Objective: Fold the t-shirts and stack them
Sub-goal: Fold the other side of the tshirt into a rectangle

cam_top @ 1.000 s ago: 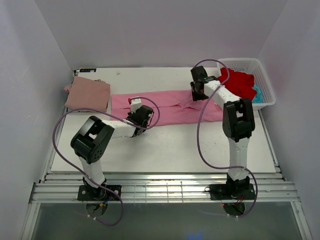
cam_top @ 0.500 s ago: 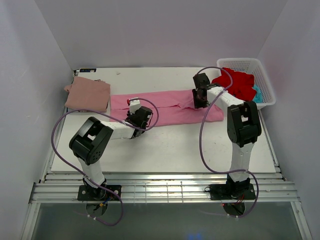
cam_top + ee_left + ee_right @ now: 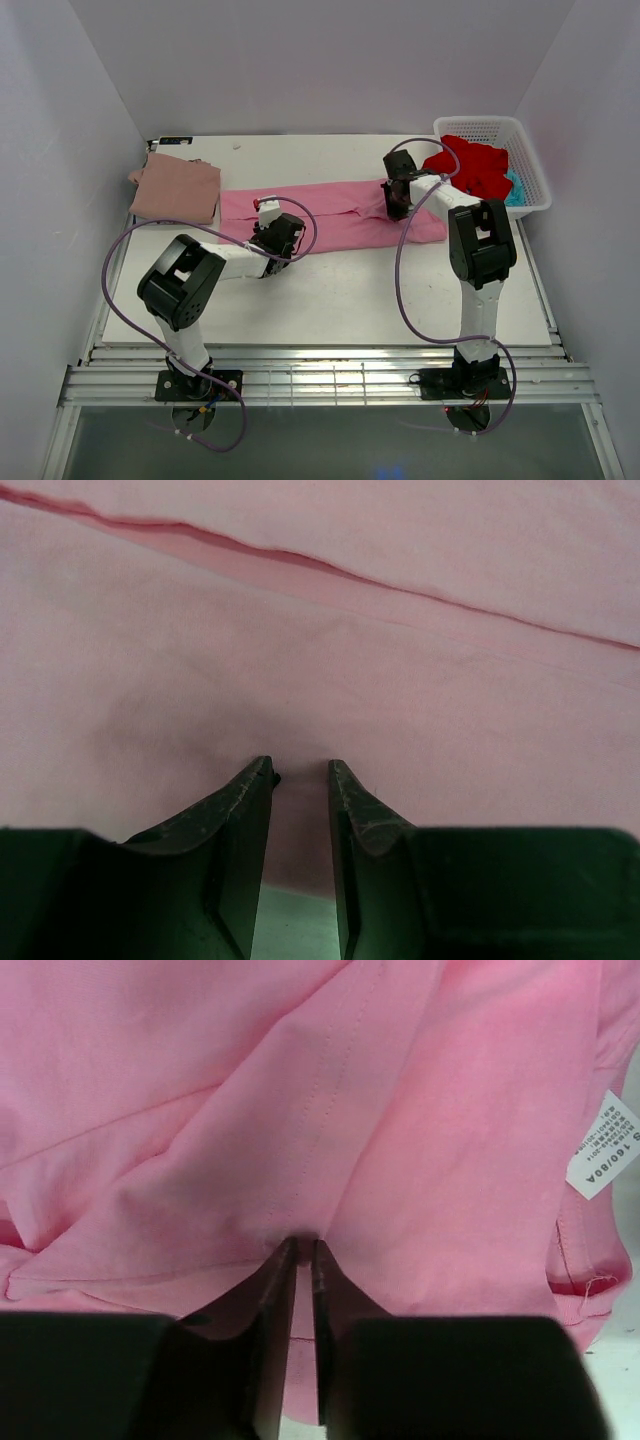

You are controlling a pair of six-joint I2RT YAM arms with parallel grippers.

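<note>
the pink tee [image 3: 330, 208] lies stretched in a long strip across the desk [image 3: 350, 290]. the right tool [image 3: 303, 1243] pinches a pucker of it near the neck label [image 3: 603, 1146]; the left tool [image 3: 300, 770], narrowly parted, sits at its near edge.

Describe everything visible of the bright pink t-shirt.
The pink t-shirt is soft plain cloth, folded into a long band lying flat across the table, wrinkled, seams showing. A white size label shows near one edge. The right gripper pinches a fold; the left gripper, jaws apart, sits at its near edge.
</note>
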